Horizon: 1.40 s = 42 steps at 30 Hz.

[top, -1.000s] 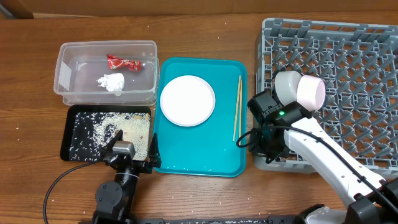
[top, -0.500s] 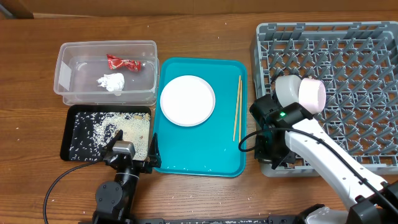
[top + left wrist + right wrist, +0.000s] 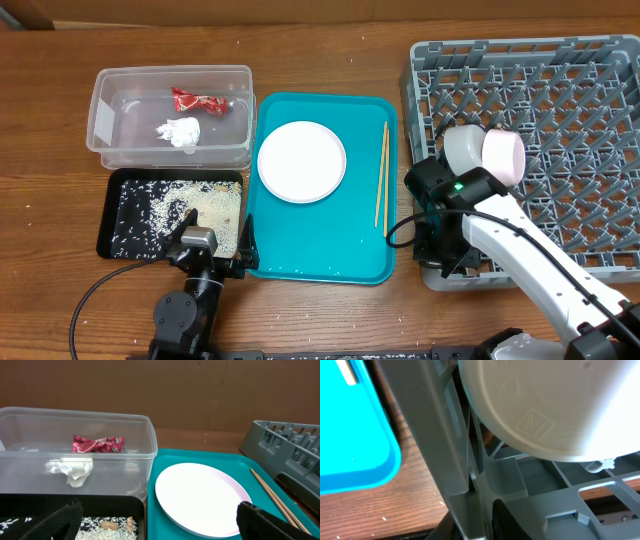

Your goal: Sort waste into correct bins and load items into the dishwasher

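The grey dish rack (image 3: 560, 90) fills the right side. My right gripper (image 3: 440, 255) is shut on its left front wall (image 3: 435, 435), jaws (image 3: 480, 522) either side of the wall. Pinkish-white bowls (image 3: 483, 150) lie on their side in the rack above it, and one shows in the right wrist view (image 3: 540, 405). The plate (image 3: 301, 161) and chopsticks (image 3: 381, 175) lie on the teal tray (image 3: 320, 250). The clear tub (image 3: 105, 110) holds the red wrapper (image 3: 195, 100) and tissue (image 3: 181, 132). The black tray (image 3: 115, 215) holds rice (image 3: 185, 210). My left gripper (image 3: 217, 232) is open over its right edge. No separate cup shows.
The left wrist view shows the plate (image 3: 200, 495), wrapper (image 3: 97, 444), tissue (image 3: 70, 469), open jaws (image 3: 160, 522) and the rack's corner (image 3: 285, 445). Bare wood lies behind the tub and teal tray. The rack's left wall stands close to the teal tray's right edge.
The dish rack has slid a little left and toward the front edge, with my right gripper on its wall. The left arm has not moved.
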Each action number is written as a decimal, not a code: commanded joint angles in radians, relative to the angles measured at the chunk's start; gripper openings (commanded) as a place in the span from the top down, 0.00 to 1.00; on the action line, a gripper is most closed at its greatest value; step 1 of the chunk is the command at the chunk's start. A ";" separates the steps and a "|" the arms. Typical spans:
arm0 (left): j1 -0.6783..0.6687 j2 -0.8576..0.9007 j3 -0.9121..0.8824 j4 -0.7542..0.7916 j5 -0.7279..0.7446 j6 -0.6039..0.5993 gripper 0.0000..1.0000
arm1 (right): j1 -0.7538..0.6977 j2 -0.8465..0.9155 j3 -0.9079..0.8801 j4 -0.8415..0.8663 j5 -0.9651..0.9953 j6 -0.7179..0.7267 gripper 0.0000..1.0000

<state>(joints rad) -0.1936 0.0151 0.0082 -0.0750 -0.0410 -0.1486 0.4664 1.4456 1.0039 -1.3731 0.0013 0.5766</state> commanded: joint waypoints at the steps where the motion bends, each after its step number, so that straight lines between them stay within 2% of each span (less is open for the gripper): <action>1: 0.010 -0.009 -0.003 0.003 -0.011 0.018 0.00 | 0.000 -0.048 -0.009 -0.040 -0.023 0.117 0.84; 7: 0.010 -0.009 -0.003 0.003 -0.011 0.018 0.00 | 0.048 -0.058 -0.009 -0.023 -0.009 0.134 0.82; 12: 0.010 -0.009 -0.003 0.003 -0.011 0.018 0.00 | 0.089 -0.058 -0.008 -0.016 0.104 0.238 0.65; 14: 0.010 -0.009 -0.003 0.003 -0.011 0.018 0.00 | 0.089 -0.059 -0.008 -0.001 0.114 0.243 0.62; 17: 0.010 -0.009 -0.003 0.003 -0.011 0.018 0.00 | 0.088 -0.076 0.002 0.055 0.114 0.230 0.62; 20: 0.010 -0.009 -0.003 0.003 -0.011 0.018 0.00 | 0.089 -0.110 0.048 0.135 0.103 0.148 0.63; 25: 0.010 -0.009 -0.003 0.003 -0.011 0.018 0.00 | 0.089 -0.161 0.122 0.376 -0.108 -0.092 0.62; 28: 0.010 -0.009 -0.003 0.003 -0.011 0.018 0.00 | 0.089 -0.153 0.123 0.528 -0.209 -0.103 0.62; 32: 0.010 -0.009 -0.003 0.003 -0.011 0.018 0.00 | 0.089 -0.084 0.123 0.661 -0.235 -0.103 0.62; 36: 0.010 -0.009 -0.003 0.003 -0.011 0.018 0.00 | 0.082 0.022 0.123 0.685 -0.235 -0.103 0.62; 39: 0.010 -0.009 -0.003 0.003 -0.011 0.018 0.00 | 0.082 0.082 0.123 0.645 -0.212 -0.101 0.67; 42: 0.010 -0.009 -0.003 0.003 -0.011 0.018 0.00 | 0.082 0.107 0.123 0.567 -0.116 -0.022 0.70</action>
<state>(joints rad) -0.1936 0.0151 0.0082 -0.0746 -0.0414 -0.1486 0.5503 1.5467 1.1164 -0.7784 -0.1905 0.5011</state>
